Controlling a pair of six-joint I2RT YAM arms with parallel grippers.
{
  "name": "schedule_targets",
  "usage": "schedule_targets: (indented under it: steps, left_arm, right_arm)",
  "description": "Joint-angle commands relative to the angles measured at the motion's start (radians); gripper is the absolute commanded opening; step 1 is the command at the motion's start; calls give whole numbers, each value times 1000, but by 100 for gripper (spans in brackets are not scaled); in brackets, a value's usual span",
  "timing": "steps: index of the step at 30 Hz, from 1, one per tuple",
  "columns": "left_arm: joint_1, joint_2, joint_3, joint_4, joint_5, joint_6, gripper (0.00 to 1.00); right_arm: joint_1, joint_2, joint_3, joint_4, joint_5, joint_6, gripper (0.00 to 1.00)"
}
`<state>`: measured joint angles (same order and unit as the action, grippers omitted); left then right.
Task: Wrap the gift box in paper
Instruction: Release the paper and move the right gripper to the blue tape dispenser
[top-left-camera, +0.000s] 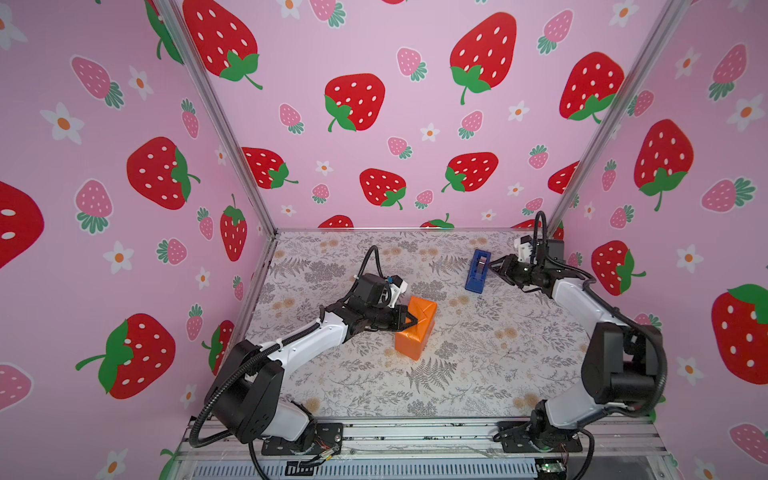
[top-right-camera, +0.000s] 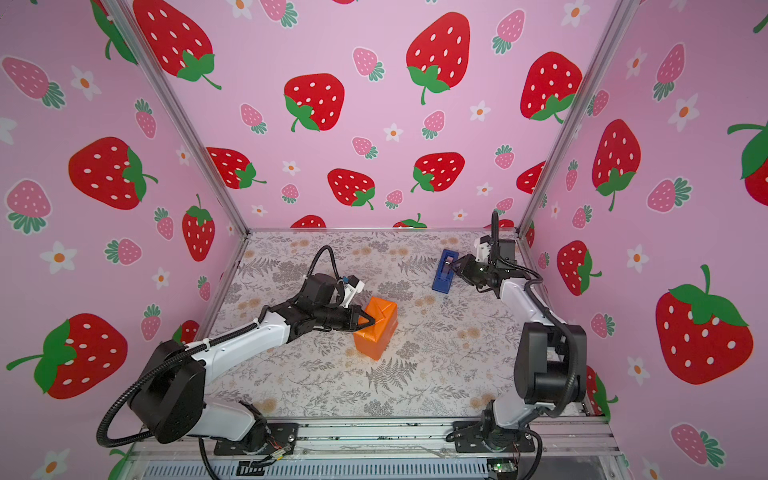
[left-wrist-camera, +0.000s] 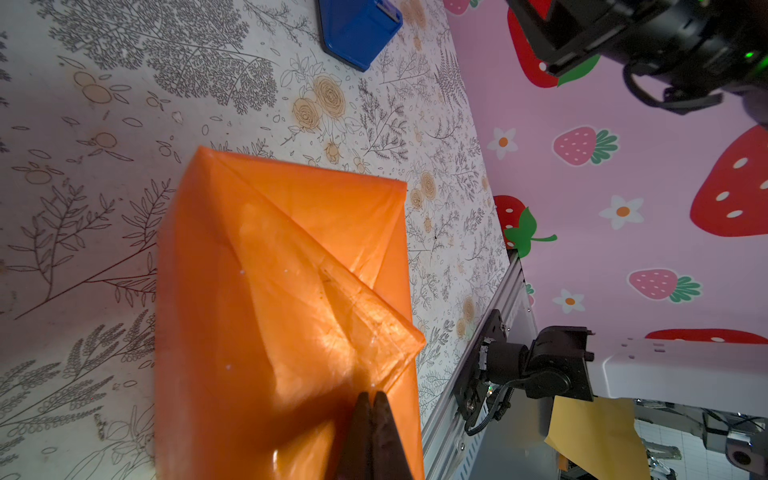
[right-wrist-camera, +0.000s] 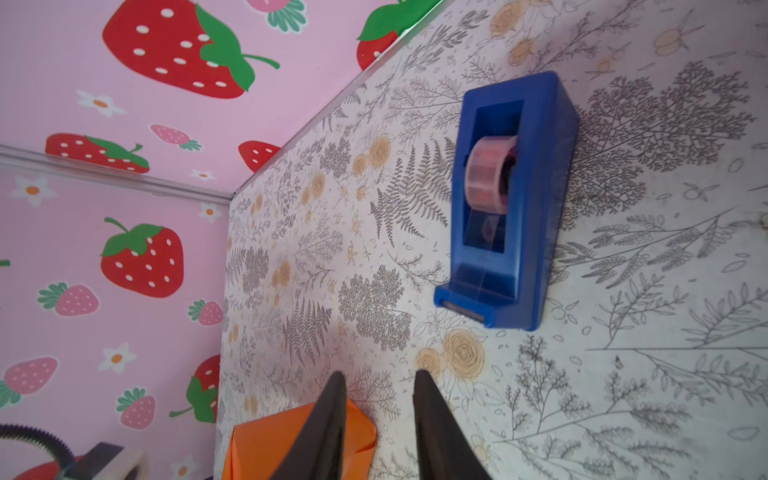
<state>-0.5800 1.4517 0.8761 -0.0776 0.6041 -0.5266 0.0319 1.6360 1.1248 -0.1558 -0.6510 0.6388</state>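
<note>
The gift box is lying near the middle of the floral table, wholly covered by the orange paper, so no black surface is showing in any view. In both top views the parcel's long axis is running roughly from far to near, slightly tilted. The left gripper is reaching in from the left, its fingers pressed together and their tips bearing on the triangular folded flap of the paper. Whether a fold is pinched between them or merely pressed down cannot be told. The right gripper is standing well apart from the parcel, its fingers parted with nothing between them, just beside the blue tape dispenser. The dispenser is lying toward the parcel's side of those fingers, long axis also far to near. In the right wrist view its cutter end is facing the fingers. The right arm is judged the nearer for drawing tape, since the left is occupied on the flap. The free end of the tape is too faint to make out, and the parcel's underside and far face are hidden.
</note>
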Motion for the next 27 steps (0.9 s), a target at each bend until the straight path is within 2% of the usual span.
schedule_targets:
  steps: [1,4,8,14,17,22,27]
  left_arm:
    - [1,15,-31,-113,-46,13,0]
    - [1,22,-28,-110,-37,12,0]
    - [0,24,-24,-114,-33,14,0]
    - [1,22,-23,-119,-36,16,0]
    - [0,22,-20,-120,-35,15,0]
    - [1,22,-22,-119,-37,13,0]
    - [2,24,-19,-125,-35,15,0]
  right_arm:
    - [-30,89,42,55,-128,-42,32]
    - [-42,185,94,58,-140,-48,33]
    - [-43,298,135,100,-221,-24,34]
    - [-43,386,165,101,-210,-17,34]
    - [-43,409,169,120,-239,-6,34]
    - [-42,457,172,177,-334,47,29]
    - [-41,491,185,187,-368,75,21]
